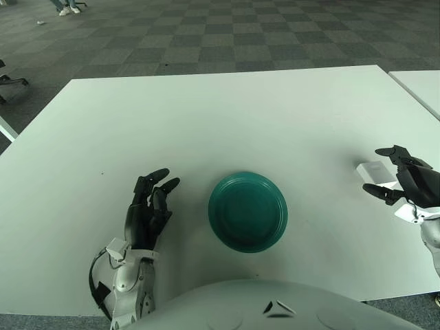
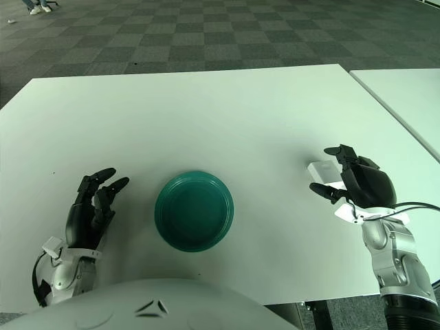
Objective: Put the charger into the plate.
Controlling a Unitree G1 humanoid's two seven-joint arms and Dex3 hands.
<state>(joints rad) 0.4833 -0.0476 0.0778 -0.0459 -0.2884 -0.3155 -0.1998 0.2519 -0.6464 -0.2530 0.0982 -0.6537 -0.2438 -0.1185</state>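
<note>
- A white counter [image 1: 227, 117] is seen from above, with grey checkered carpet [image 1: 227, 34] beyond its far edge.
- The right hand [image 2: 344, 175] is placed over the counter's right side, fingers spread apart, one finger on the far side and one on the near side of the charger; nothing is clamped.
- The white charger [image 2: 321, 170] is found lying flat on the counter, just at the right hand's fingertips [image 2: 335, 150], partly hidden behind the hand. Whether the fingers touch it cannot be told.
- The dark green plate [image 2: 194, 211] is set on the counter well to the left of the right hand, between the two hands. It is seen with nothing in it; the charger is well apart from it.
- The left hand [image 1: 152, 196] is noted to the left of the plate, near it, fingers loosely extended and slightly parted, holding nothing.
- A second white table edge [image 1: 419, 86] is visible to the far right, beyond the right hand.
</note>
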